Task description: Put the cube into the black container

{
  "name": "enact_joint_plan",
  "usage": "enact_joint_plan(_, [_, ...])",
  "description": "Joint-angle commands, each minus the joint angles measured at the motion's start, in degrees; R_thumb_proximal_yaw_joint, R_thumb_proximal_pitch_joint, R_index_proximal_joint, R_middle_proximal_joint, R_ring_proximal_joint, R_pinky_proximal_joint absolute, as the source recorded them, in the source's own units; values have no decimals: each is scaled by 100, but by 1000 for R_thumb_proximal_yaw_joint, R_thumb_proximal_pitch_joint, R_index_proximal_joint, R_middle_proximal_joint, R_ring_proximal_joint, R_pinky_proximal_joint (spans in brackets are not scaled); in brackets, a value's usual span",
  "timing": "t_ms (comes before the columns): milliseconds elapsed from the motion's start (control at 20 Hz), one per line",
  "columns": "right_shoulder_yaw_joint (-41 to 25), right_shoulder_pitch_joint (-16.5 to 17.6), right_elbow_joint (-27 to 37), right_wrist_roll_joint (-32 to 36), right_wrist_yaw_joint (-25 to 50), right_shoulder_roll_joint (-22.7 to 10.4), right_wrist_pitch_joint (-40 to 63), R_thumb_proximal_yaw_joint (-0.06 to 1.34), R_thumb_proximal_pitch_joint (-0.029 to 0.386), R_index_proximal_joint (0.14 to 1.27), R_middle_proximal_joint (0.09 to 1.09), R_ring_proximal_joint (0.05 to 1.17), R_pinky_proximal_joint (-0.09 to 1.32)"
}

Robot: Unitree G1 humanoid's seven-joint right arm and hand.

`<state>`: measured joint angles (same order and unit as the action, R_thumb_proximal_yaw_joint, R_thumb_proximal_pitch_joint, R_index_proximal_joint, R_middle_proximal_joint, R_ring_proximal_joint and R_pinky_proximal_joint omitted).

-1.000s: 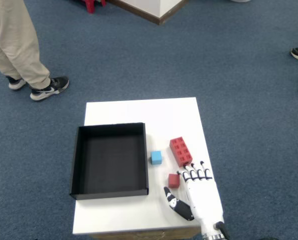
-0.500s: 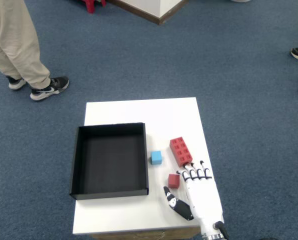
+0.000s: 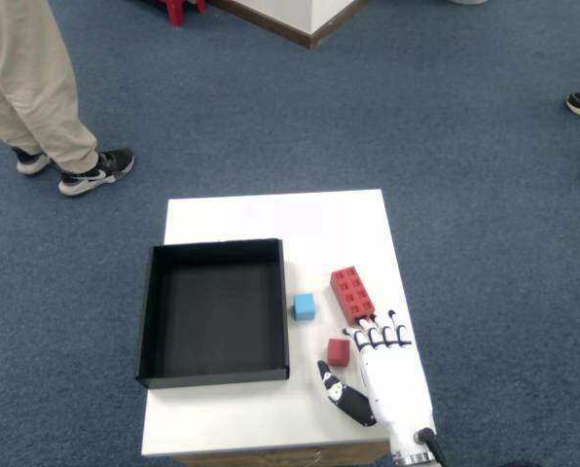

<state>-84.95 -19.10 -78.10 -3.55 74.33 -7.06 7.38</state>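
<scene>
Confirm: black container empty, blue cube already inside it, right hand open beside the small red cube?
Not quite. The head view shows the blue cube on the white table, just outside the black container's right wall. The rest holds: container empty, right hand open beside the small red cube.

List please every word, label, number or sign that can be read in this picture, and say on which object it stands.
None can be read.
The black container, blue cube, small red cube, red studded brick and white table show no print.
The right hand has dark marks on its fingers, not letters.
The bystander's shoe has a pale stripe, too small to read as a brand.
</scene>
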Motion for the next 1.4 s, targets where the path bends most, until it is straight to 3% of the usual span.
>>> enact_joint_plan(50, [66, -186, -47, 13, 136, -42, 3, 318, 104, 475, 320, 286, 145])
enact_joint_plan(900, [51, -129, -270, 130, -434, -46, 81, 325, 110, 466, 303, 272, 145])
enact_joint_plan(1200, [41, -90, -315, 138, -579, -45, 144, 509, 165, 534, 310, 272, 156])
enact_joint_plan(1400, [42, -107, -352, 123, -551, -56, 285, 609, 204, 638, 316, 271, 166])
